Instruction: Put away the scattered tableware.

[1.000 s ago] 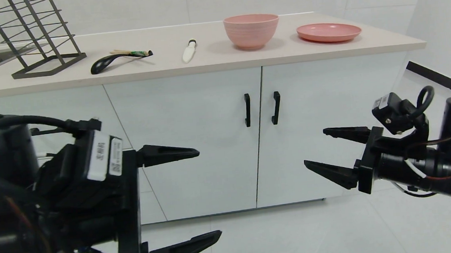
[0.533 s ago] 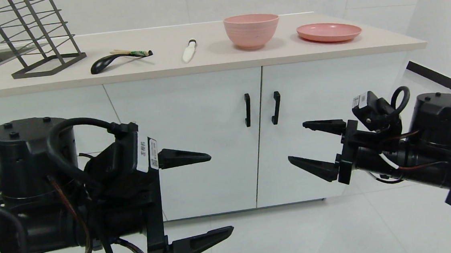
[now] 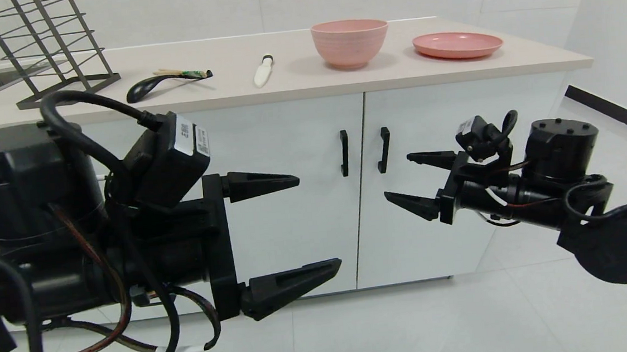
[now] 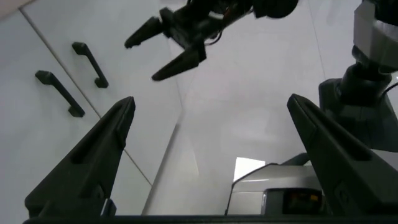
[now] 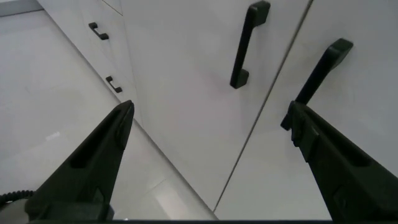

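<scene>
**Approach to the counter: preparing the first pick**

1. State of the tools. The left gripper (image 3: 319,221) and the right gripper (image 3: 397,176) are both released, with jaws spread wide and nothing held. Both hang well below the pink bowl (image 3: 350,43), in front of the cabinet doors (image 3: 293,200).

2. Location of the tableware. All items lie on the counter (image 3: 295,90).
   - The bowl stands upright.
   - The pink plate (image 3: 457,44) lies flat, near the bowl on its right.
   - The white-handled utensil (image 3: 263,71) lies near the bowl on its left.
   - The black spoon (image 3: 150,87) and the chopsticks (image 3: 182,73) lie farther left of the bowl, touching or overlapping each other.
   - The dish rack (image 3: 67,92) stands farthest left of the bowl.

3. Recommended procedure. No item is grasped yet, so the task is judged to be at its start.
   - Raise both grippers above bowl-rim height before advancing. Otherwise the fingers are likely to strike the counter edge.
   - Keep the jaws spread during the rise.
   - Assign the right gripper to the bowl-side items.
   - Assign the left gripper to the slender items left of the bowl.

4. Caution. The thin, flat pieces probably need a low, level approach.
</scene>
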Available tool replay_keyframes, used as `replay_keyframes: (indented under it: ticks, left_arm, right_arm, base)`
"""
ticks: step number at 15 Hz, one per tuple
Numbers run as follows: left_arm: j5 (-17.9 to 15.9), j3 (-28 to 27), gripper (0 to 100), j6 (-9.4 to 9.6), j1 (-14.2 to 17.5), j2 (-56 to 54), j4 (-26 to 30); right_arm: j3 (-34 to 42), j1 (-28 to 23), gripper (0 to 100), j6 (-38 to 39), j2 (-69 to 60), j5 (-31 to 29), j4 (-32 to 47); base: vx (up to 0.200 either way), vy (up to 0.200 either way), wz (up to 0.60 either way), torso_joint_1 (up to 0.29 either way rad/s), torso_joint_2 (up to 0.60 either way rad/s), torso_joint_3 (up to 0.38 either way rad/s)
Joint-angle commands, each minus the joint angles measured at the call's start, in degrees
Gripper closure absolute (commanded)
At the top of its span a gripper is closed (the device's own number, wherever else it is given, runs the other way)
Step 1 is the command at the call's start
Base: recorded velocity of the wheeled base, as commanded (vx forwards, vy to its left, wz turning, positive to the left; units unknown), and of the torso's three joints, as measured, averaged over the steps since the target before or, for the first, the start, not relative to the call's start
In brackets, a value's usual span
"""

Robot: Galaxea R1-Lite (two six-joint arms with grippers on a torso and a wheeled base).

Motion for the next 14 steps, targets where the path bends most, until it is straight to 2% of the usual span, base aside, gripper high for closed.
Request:
replay_keyframes:
  ticks: [1,4,7,9,12,14]
  left_arm:
    - [-0.2,-0.4,0,-0.01,0.1,2.1,-2.1]
    - [-0.3,-0.5,0,0.34,0.1,5.5,-7.3]
    - [-0.3,-1.2,0,0.52,-0.4,7.3,-7.9]
    - [-0.3,-1.4,0,0.61,-0.4,8.9,-9.1]
    - [-0.3,-1.7,0,0.34,-1.0,12.2,-14.4]
    - [-0.3,-1.8,0,0.34,-1.0,13.1,-15.3]
  right_arm:
    - [-3.1,-0.8,0,0.2,6.2,-0.2,-1.4]
    - [-5.8,-3.2,0,0.1,9.0,0.2,-2.0]
    - [-9.1,-5.0,0,0.4,13.2,1.9,-5.9]
    - [-10.9,-4.7,0,0.6,15.4,2.6,-8.7]
    - [-13.2,-3.4,0,0.7,17.5,2.6,-9.2]
    - [-15.3,-3.2,0,0.8,18.4,2.7,-9.2]
  base:
    - [0.0,0.0,0.0,0.0,0.0,0.0]
    - [0.0,0.0,0.0,0.0,0.0,0.0]
    - [0.0,0.0,0.0,0.0,0.0,0.0]
    - [0.0,0.0,0.0,0.0,0.0,0.0]
    - [0.0,0.0,0.0,0.0,0.0,0.0]
    - [0.0,0.0,0.0,0.0,0.0,0.0]
